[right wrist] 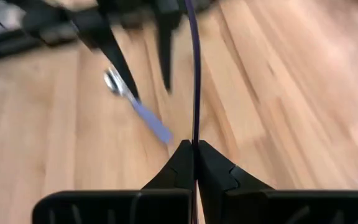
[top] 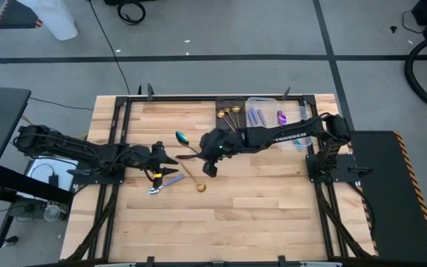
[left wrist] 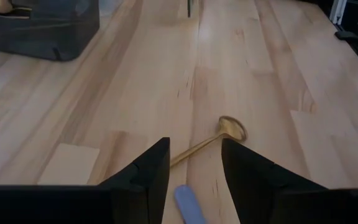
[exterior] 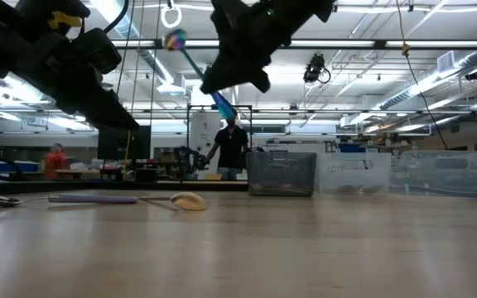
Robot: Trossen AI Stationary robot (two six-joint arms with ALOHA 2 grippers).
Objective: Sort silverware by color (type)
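Observation:
A teal-blue spoon (top: 186,143) hangs above the table's middle with my right gripper (top: 199,153) shut on it; its bowl (exterior: 175,39) is the highest part. A gold spoon (top: 193,179) lies flat on the wood, its bowl (left wrist: 232,129) toward the near edge. Beside it lies a purple-handled utensil (top: 166,181) with a silver head (right wrist: 114,81). My left gripper (left wrist: 194,167) hovers open above these two, its fingers to either side of the gold spoon's handle, and touches nothing. My right gripper pinches the teal spoon's thin handle (right wrist: 194,134) between its two fingertips. The fingers come from the table's right, slanting down. The spoon is lifted clear of the table and tilted, bowl up; a short piece of handle (exterior: 224,108) sticks out below the fingers.
At the far edge stand a dark tray (top: 232,113) holding gold spoons and clear trays (top: 267,115) holding purple pieces. In the low view these bins (exterior: 281,174) rise at the table's back. Bare wood lies toward the near edge. People stand in the room beyond.

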